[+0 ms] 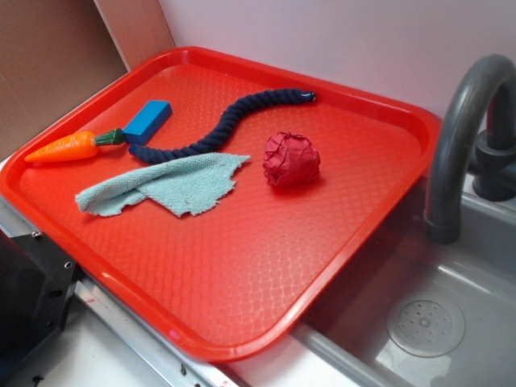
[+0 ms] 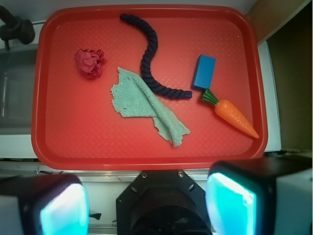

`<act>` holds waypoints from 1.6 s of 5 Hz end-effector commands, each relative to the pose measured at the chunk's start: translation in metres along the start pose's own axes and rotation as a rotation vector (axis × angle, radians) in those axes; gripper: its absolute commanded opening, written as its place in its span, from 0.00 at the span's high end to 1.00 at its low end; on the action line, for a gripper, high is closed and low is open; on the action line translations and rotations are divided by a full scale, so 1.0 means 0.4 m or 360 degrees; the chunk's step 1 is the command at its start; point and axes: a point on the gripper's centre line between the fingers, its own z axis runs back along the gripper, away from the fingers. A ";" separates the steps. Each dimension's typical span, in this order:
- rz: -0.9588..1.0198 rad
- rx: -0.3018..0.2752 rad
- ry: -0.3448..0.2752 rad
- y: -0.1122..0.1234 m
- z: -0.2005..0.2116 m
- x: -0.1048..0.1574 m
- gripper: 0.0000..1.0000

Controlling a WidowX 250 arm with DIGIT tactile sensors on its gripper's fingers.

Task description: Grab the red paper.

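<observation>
The red paper [image 1: 291, 159] is a crumpled dark crimson ball lying on the bright red tray [image 1: 242, 266], right of centre in the exterior view. The wrist view looks down from high above and shows the red paper [image 2: 90, 62] near the tray's upper left. My gripper [image 2: 146, 203] is open, its two cyan pads [image 2: 64, 210] wide apart at the bottom of that view with nothing between them. It hangs over the tray's near rim [image 2: 146, 164], far from the paper. The gripper does not show in the exterior view.
On the tray lie a pale teal cloth [image 1: 165, 187], a dark blue rope [image 1: 222, 129], a blue block [image 1: 148, 121] and an orange toy carrot [image 1: 68, 147]. A grey faucet [image 1: 459, 137] and sink basin [image 1: 427, 322] stand right of the tray.
</observation>
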 end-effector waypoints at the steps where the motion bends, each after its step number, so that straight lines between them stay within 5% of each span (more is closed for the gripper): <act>1: 0.0184 -0.0116 -0.0178 -0.087 -0.070 0.172 0.00; 2: 0.0181 -0.0100 -0.0231 -0.139 -0.120 0.239 0.00; 3: 0.0066 -0.0263 -0.0139 -0.213 -0.206 0.317 0.00; 4: 0.0023 -0.0264 -0.0070 -0.252 -0.275 0.366 0.00; 5: 0.0005 -0.0271 -0.0021 -0.259 -0.317 0.381 0.00; 8: -0.0032 -0.0099 0.0128 -0.220 -0.433 0.341 0.00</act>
